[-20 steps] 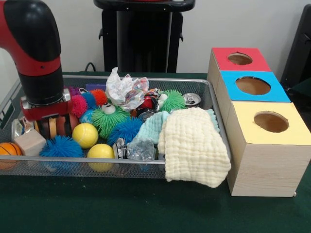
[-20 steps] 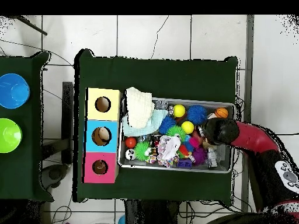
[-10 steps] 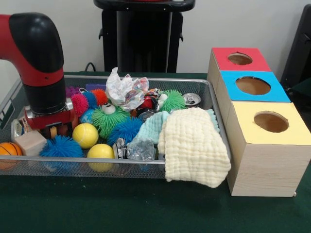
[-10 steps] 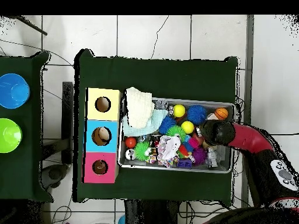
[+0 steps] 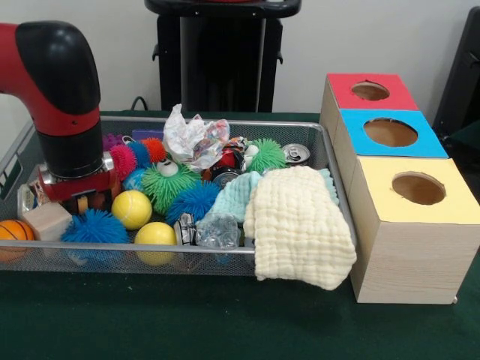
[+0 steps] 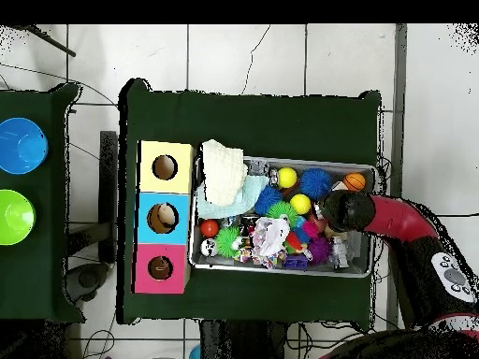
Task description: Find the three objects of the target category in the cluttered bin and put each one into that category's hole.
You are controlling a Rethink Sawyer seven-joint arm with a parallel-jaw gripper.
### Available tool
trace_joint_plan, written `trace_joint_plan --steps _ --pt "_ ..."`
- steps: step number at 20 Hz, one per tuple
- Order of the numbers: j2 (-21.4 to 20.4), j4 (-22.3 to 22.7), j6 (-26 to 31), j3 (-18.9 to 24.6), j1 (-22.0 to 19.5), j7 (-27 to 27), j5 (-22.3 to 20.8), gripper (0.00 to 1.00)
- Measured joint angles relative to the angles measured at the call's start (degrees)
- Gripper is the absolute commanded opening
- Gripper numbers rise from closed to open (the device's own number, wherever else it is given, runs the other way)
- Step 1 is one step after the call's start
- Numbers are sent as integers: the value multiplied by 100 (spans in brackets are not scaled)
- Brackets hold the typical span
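Red arm (image 5: 56,97) reached down into the bin's (image 5: 225,251) left end; clutter hid the tool (image 5: 79,201), its grip unreadable.

The red and black arm (image 5: 60,97) stands bent downward, its pincer (image 5: 79,201) low and its fingers hidden.

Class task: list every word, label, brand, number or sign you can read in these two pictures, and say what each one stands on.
No text can be read in either view.
Crumpled wrapper: printed marks, too blurred to read.
Can: only the plain top shows, no label visible.
Red, blue and yellow boxes: plain coloured tops with holes, no writing.
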Motion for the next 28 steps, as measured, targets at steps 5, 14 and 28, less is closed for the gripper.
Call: trace_joint_plan --steps 5,14,28 --pt "16 -17 96 89 -79 -4 -2 100" --pt "-21 158 220 299 -311 -5 46 100" --pt "-258 985 296 299 -284 -5 266 100"
